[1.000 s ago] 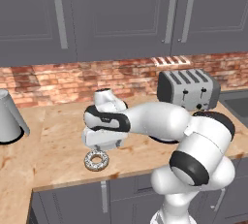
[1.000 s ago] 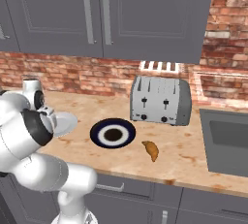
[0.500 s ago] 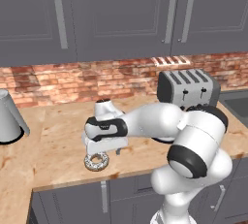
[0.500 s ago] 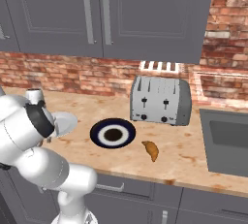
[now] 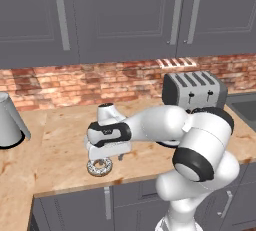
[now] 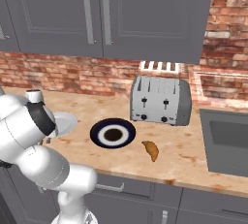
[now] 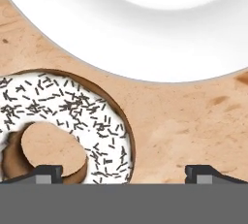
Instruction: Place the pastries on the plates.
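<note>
"What stood in the gripper's (image 7: 124,173) way?"

"The iced doughnut (image 7: 72,126) lay just beneath its wide-open jaws, nearer the left finger. The light grey plate (image 7: 145,39) sat just beyond, a narrow strip of bare counter (image 7: 184,126) between them."

"And further right?"

"The navy-rimmed plate (image 6: 112,133), croissant (image 6: 151,150) and toaster (image 6: 161,100) stood well apart, with open counter between."

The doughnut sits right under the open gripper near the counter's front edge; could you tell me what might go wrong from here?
1. In the hand view the doughnut lies off to one side of the open gripper, so closing may catch only one side of the ring or push it away.
2. It sits near the counter front edge, so a nudge could send it off.
3. The grey plate is close; a low carry might clip its rim.
</note>
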Tool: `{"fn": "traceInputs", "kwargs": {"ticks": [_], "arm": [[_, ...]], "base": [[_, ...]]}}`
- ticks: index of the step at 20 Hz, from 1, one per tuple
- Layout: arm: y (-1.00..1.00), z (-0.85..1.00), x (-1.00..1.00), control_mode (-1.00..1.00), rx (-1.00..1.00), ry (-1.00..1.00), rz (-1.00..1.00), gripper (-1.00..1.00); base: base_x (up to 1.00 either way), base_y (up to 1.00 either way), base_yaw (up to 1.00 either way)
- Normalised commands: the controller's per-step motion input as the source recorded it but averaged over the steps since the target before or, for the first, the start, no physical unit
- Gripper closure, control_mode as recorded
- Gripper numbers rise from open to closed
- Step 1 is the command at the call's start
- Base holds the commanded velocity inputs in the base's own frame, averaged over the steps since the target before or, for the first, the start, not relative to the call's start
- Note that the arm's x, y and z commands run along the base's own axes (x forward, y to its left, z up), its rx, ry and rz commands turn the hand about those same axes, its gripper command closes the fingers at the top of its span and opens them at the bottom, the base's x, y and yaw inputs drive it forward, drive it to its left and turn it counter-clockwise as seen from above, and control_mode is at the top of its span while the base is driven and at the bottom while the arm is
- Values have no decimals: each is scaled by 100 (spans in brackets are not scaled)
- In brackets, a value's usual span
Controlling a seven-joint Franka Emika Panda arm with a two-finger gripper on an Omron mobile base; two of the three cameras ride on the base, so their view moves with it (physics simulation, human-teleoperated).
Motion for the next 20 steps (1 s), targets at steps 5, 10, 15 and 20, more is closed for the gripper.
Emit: {"fn": "traceInputs", "kwargs": {"ticks": [5, 10, 15, 20], "arm": [[0, 0, 1, -100, 0, -2, 0, -100], [0, -4, 3, -100, 0, -8, 0, -100], [0, -20, 0, -100, 0, -10, 0, -100], [0, -23, 0, -100, 0, -4, 0, -100]], "base": [[0, 0, 0], [0, 0, 0], [0, 0, 0], [0, 0, 0]]}}
